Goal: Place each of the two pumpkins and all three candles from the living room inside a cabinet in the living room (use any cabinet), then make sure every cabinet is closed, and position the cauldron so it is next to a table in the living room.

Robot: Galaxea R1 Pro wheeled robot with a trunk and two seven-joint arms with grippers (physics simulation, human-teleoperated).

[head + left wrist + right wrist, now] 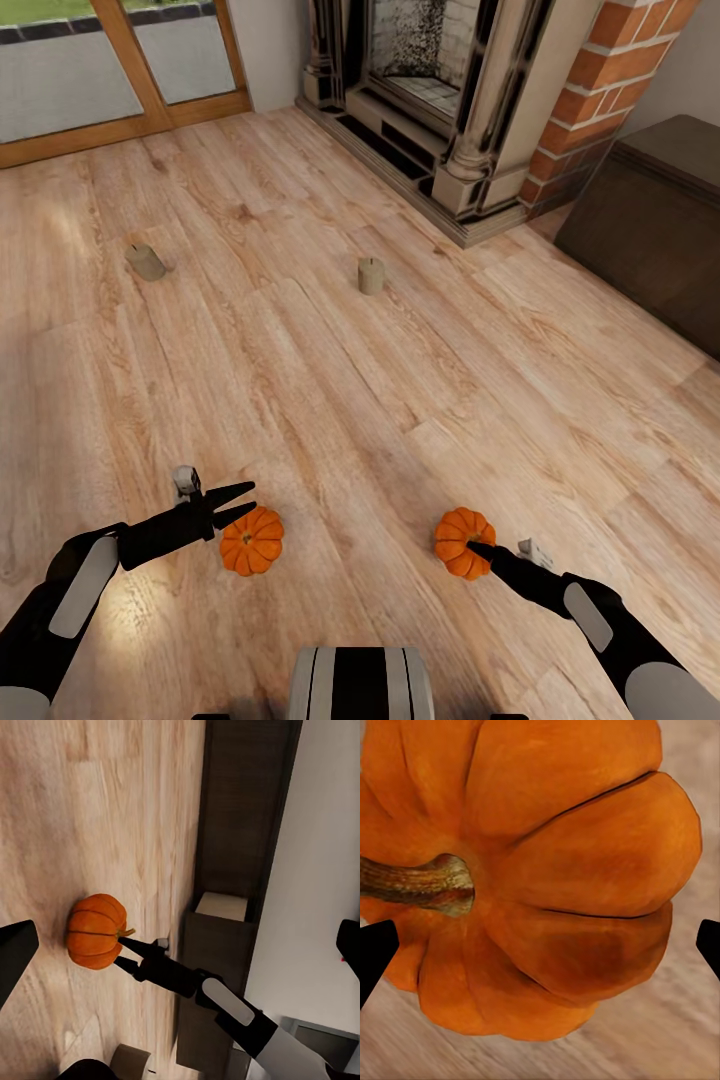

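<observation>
Orange right pumpkin sits between the open right gripper's fingers; left gripper open beside the other pumpkin.

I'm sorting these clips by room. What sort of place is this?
Most likely a living room: a stone fireplace with brick beside it, a wood plank floor, and a low dark wooden cabinet by the wall. Pumpkins and candles sit on the floor.

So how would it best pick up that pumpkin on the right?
Across the round ribbed body of the right pumpkin, coming down from above with one finger on each side. Its stem is thin and points sideways, so it makes a poor handle. The right gripper already sits open over it.
</observation>
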